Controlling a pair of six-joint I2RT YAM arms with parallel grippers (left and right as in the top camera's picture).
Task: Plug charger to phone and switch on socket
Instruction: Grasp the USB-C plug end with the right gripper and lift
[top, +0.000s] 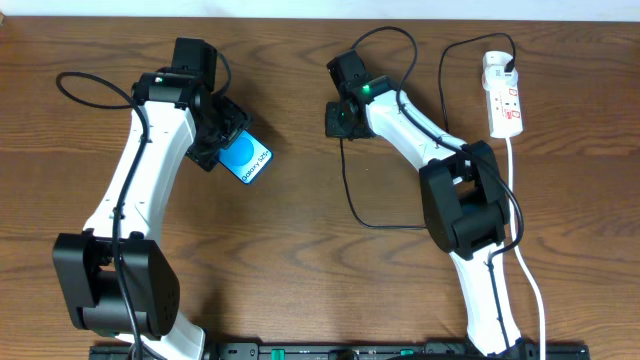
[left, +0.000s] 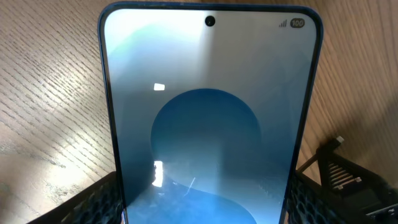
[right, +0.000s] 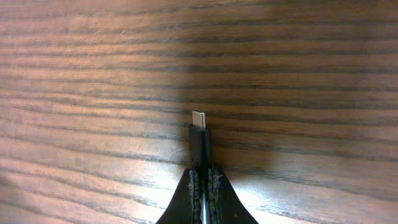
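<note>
The coming move turns on one gap. The phone (top: 248, 158) lies toward the left edge of the counter (top: 300, 290) from the right claw (top: 338, 120). The two are near each other but clearly apart, around the middle of the far half.

We see the phone's long axis running on a diagonal, its free end aimed toward the near right. In the left wrist view the other end carries the camera hole, so we judge the charging port sits at the free end, out of sight. The right arm is the one that must close the gap, and we think the phone may need turning first to present its port.

The left claw (top: 220, 138) is clamped on the phone, its pads (left: 93, 202) pressing the long edges near the middle. The right claw is closed almost fully, pinching the charger (right: 199, 142) just behind its connector, whose metal tip juts past the fingertips over bare wood.

From there the thin black cable loops toward the near edge, then runs to the socket (top: 504, 100) at the far right corner, where its plug appears seated at the far end. We cannot tell the switch position. The right arm is the nearer one to the socket.
</note>
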